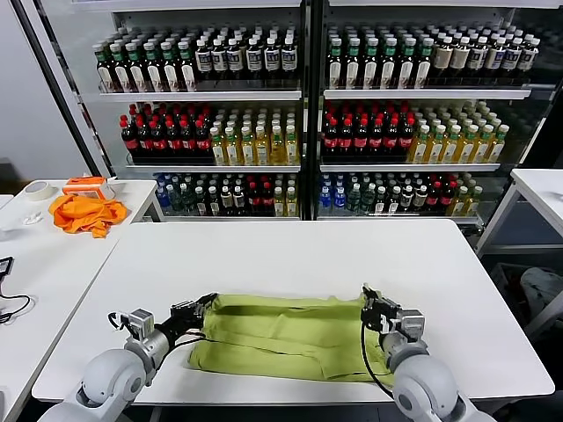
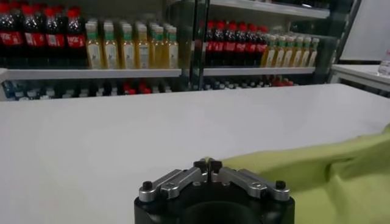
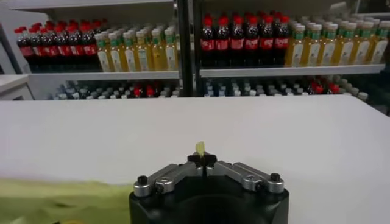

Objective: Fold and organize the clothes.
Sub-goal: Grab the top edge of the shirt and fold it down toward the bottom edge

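Although only partly folded, the lime T-shirt point(image 1: 286, 338) is held with its far edge lifted near the front edge of the white desk point(image 1: 290, 255) in the head view, one edge doubled over. The left gripper point(image 1: 201, 309) pinches its far left corner; the right gripper point(image 1: 369, 303) pinches its far right corner. Left wrist view: fingers point(image 2: 201, 165) pressed together on green cloth. Right wrist view: fingers point(image 3: 196, 159) closed, a scrap of fabric poking between. Judging by this, further folds and tidying remain.

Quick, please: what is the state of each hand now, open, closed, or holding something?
Left hand: closed, pinching the far left edge of the lime-green cotton T-shirt.
Right hand: closed, pinching the shirt's far right edge.
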You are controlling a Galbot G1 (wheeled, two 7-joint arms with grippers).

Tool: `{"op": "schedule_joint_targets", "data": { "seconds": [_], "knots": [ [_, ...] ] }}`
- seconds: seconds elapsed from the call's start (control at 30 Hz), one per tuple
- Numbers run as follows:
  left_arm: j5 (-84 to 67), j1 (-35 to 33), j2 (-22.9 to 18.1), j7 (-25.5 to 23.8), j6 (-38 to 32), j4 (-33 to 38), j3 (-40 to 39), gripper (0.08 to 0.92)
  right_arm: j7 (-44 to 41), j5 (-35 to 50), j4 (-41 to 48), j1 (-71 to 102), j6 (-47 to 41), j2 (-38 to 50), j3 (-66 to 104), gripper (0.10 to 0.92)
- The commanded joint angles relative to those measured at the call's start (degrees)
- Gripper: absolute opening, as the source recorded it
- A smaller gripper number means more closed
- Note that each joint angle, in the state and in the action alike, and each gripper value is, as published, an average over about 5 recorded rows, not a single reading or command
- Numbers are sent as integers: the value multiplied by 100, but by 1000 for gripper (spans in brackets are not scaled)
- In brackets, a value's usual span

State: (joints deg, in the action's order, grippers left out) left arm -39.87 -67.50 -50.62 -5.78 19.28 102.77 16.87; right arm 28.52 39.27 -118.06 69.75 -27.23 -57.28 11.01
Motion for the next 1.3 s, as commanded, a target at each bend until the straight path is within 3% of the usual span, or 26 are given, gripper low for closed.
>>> {"op": "schedule_joint_targets", "data": {
  "seconds": [0.03, 0.83, 0.93, 1.13, 1.3],
  "knots": [
    [0, -185, 32, -37, -69, 85, 75, 84, 54, -126, -283, 548, -39, 34, 125, 106],
    [294, -477, 2, 218, 293, 357, 65, 84, -63, -419, -280, 933, -48, -38, 109, 121],
    [467, -552, 3, 341, 557, 450, 120, 105, -106, -521, -317, 1032, -21, -52, 141, 188],
    [330, -693, -36, 714, 740, 787, 257, 260, -170, -669, -547, 1319, 40, -29, 404, 344],
    [-364, -686, -193, 1652, 272, 1029, 114, 407, -239, -607, -537, 1491, 78, 34, 799, 491]
  ]
}}
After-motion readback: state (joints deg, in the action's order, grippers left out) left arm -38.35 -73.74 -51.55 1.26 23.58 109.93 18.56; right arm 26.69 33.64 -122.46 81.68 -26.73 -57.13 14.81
